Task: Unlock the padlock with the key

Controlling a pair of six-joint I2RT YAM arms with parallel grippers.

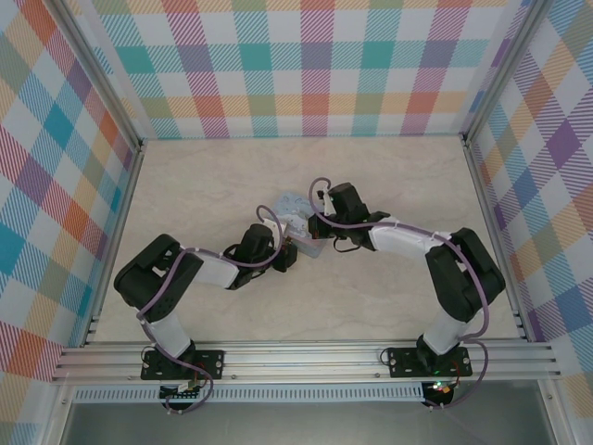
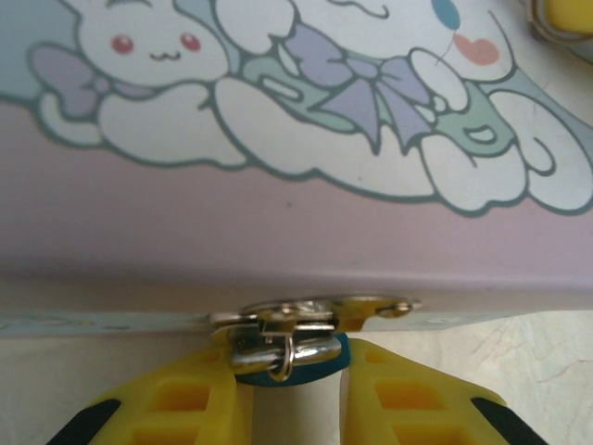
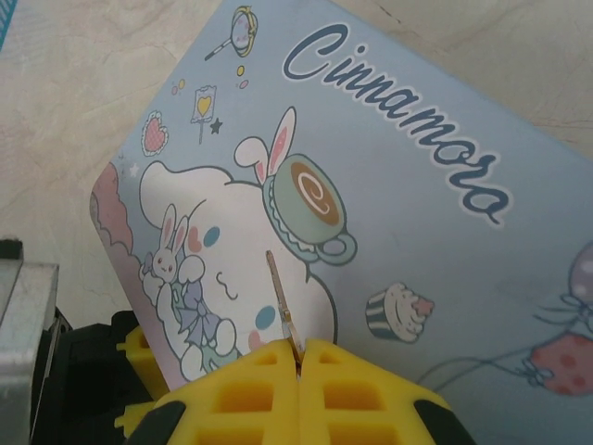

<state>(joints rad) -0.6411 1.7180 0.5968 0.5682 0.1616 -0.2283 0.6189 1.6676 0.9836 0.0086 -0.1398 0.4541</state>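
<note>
The padlock, tiny and dark blue with a shiny metal shackle, hangs from the clasp on the front edge of the pale blue cartoon tin. My left gripper is part open around the padlock's body, one yellow finger on each side. The thin silvery key sticks out from my right gripper, which is shut on its head, and its blade points over the tin's lid. In the top view the left gripper and right gripper meet at the tin.
The tin lies mid-table on a pale marbled surface walled by checked panels. Metal frame rails run along the near edge. The left arm's yellow fingers show at the tin's near corner in the right wrist view.
</note>
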